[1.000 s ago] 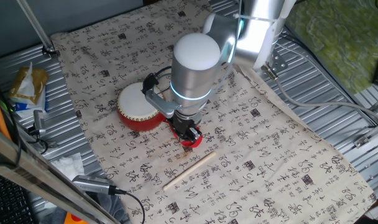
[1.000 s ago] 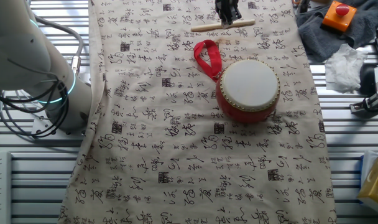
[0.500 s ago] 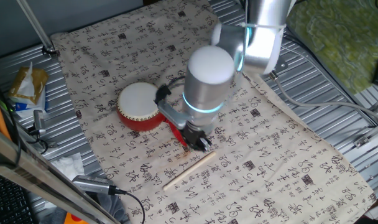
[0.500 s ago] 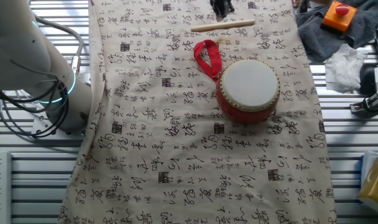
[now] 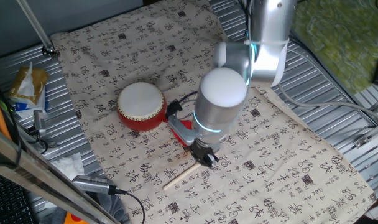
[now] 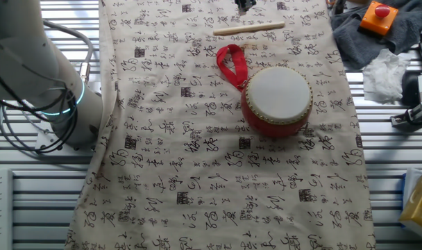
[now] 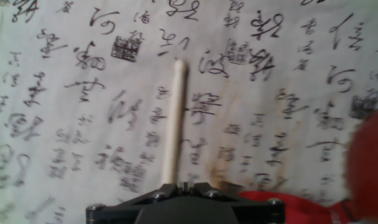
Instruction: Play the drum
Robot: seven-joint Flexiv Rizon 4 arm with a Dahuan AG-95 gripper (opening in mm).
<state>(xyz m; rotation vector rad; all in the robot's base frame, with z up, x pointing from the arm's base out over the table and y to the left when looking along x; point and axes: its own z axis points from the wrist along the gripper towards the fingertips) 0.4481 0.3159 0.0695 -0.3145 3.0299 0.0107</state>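
Observation:
The drum [image 5: 141, 106] has a red body and a flat white skin and stands on the printed cloth; it also shows in the other fixed view [image 6: 277, 99]. Its red ribbon loop [image 6: 230, 64] lies beside it, towards the stick. The thin wooden stick [image 5: 188, 173] lies flat on the cloth, apart from the drum. My gripper [image 5: 207, 158] hangs just over the stick's near end, jaws together and empty. In the hand view the stick [image 7: 174, 118] runs straight out from between the fingers [image 7: 184, 186], with red ribbon [image 7: 288, 208] at the lower right.
A grey cloth with an orange button box [image 6: 379, 15] and white tissue [image 6: 384, 73] lie off the cloth's edge. A tissue packet [image 5: 27, 87] and cables [image 5: 108, 186] sit on the ribbed metal table [image 5: 338, 93] around the cloth.
My arm has moved away from the drum and ribbon, across the cloth to the stick. The drum, ribbon and stick have not moved.

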